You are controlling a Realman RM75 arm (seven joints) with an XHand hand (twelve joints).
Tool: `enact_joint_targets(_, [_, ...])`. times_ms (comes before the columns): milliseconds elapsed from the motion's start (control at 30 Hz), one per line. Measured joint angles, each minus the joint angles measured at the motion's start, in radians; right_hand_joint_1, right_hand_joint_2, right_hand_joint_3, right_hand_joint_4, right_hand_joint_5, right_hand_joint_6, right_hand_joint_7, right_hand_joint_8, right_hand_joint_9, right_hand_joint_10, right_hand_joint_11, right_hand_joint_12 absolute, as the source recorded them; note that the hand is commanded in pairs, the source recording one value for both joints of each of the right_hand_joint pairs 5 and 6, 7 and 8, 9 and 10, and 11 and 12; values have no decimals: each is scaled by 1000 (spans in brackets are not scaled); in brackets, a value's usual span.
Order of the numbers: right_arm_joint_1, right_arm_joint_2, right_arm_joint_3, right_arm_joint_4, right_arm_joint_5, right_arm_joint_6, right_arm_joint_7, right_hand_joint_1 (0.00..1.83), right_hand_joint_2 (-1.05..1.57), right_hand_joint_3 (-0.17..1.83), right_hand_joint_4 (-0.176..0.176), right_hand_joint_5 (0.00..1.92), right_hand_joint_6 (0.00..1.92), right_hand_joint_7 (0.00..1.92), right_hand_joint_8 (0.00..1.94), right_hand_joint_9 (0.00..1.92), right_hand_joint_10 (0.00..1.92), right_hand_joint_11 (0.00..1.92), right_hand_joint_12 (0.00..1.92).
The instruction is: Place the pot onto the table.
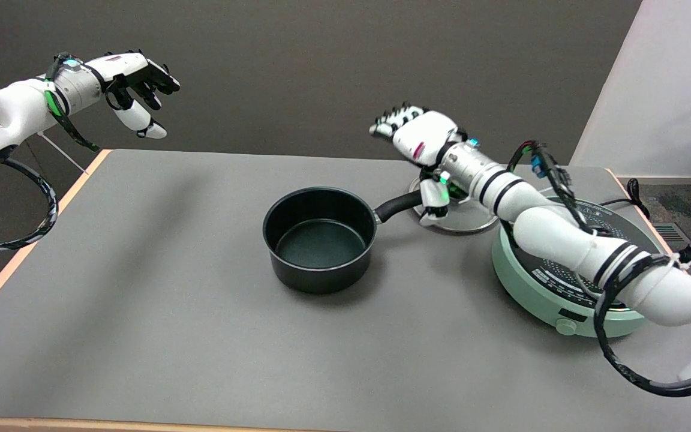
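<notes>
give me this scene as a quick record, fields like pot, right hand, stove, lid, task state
pot: black round metal pot with a black handle, upright on the grey table, nothing inside
right hand: black-and-white right hand raised above the handle's end, fingers apart, holding nothing
stove: mint-green round induction cooker, right of the pot, partly behind the arm
lid: round glass lid flat on the table behind the handle
task state: pot rests on the table, apart from the hand

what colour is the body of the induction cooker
Mint green, with a black top; clearest in the head view on the cooker.
</notes>
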Motion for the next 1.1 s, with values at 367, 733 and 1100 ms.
enact_joint_targets(367, [-121,47,119,157,-13,144,37,1149,-907,1470,64,93,93,93,93,93,93,93,93])
enact_joint_targets(733, [-321,128,272,314,-21,300,79,884,-27,677,-148,358,358,358,358,358,358,358,358])
enact_joint_targets(1100, [-548,189,484,412,-24,462,227,448,1115,-4,-152,372,372,372,372,372,372,372,372])
